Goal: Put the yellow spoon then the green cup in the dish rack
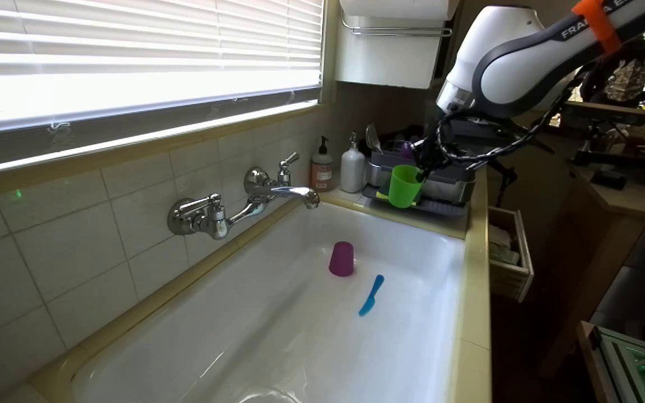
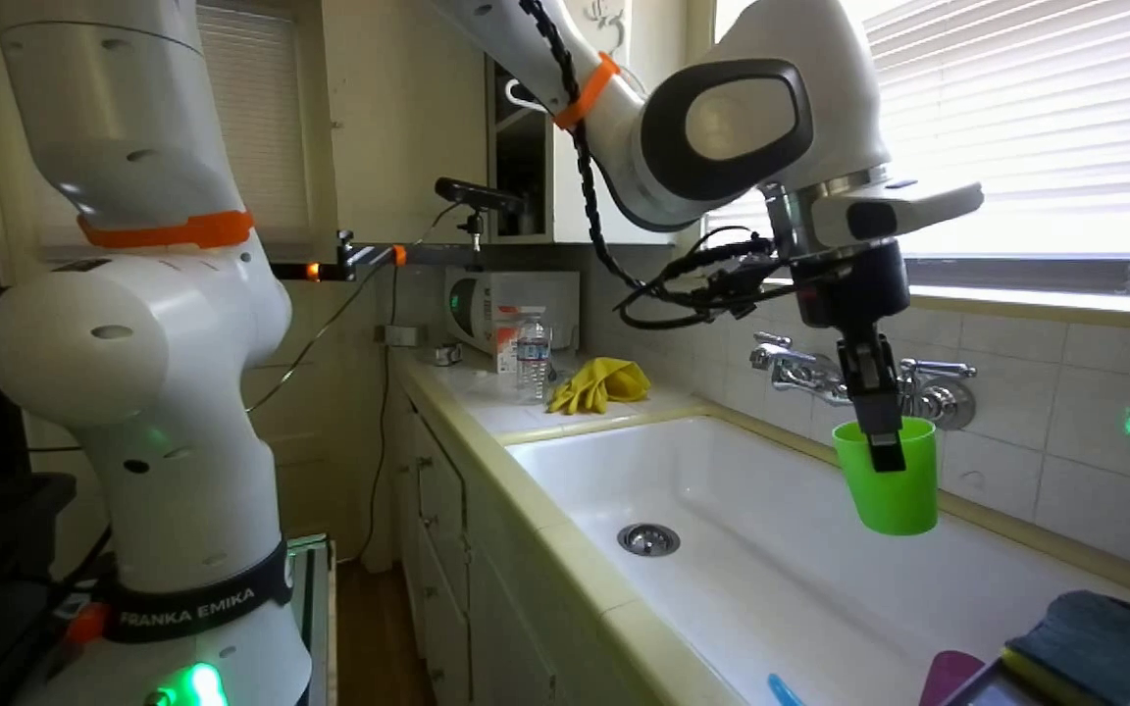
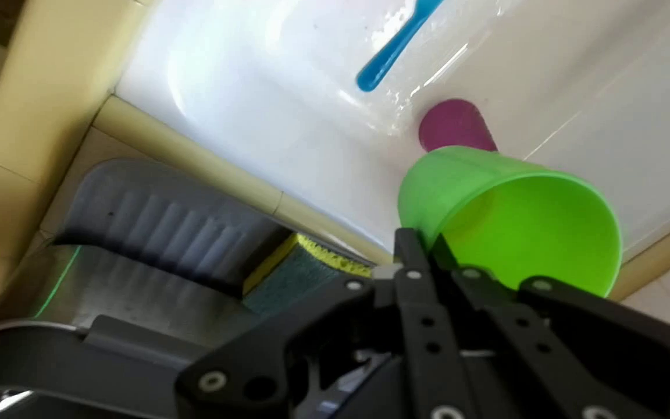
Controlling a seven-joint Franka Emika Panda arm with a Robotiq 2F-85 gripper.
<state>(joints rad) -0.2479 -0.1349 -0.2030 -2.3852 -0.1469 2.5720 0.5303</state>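
Bright green plastic cup in its grip, the black two-fingered gripper hangs over the end of the white basin. Its fingers are closed on the cup's thin wall, one outside and one inside in the wrist view. Mouth up and slightly tilted, the cup is near the low dark grey dish rack with purple parts but seemingly not above it.

The cup's half of the task seems well along: held in the air, with the crossing to the rack and the release left. I find no slim yellow spoon in any view; from the order given, it is probably in the rack, whose inside is mostly hidden.

A yellow and dark green sponge lies on the rack's ribbed grey tray, just beside its steel side, a raised edge to clear. Metal utensils stand at a corner near a white pump bottle, something to avoid. In the basin, a magenta plastic cup and a bright blue plastic utensil seem out of the way.
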